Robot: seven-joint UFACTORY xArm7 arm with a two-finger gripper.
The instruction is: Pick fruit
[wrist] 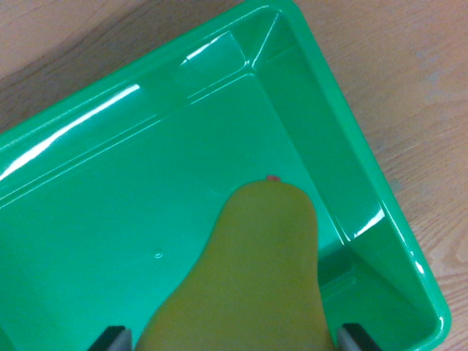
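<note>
From my remote station I look down through the wrist camera. At the wrist view's left I see the green plastic tray (pixel 88 131), its long rim running in a slant from the lower left up to the top middle, with bright reflections of light on it. The floor of the tray is smooth and bare on this side. At the bottom edge, a dark fingertip (pixel 113 340) of the gripper (pixel 232 340) shows just a little. Between this tip and the other tip (pixel 355 338) sits the yellow-green pear (pixel 248 278). Its wide body fills the space from one tip to the other, and its narrow end with a small reddish spot points up into the picture, over the tray floor. The two tips stand against the sides of the pear, so I judge that the claw is pinching the fruit. I cannot tell if the pear touches the tray floor or hangs above it. At the wrist view's right, the tray corner and its short wall end, and the pale wooden table (pixel 424 88) lies beyond.
</note>
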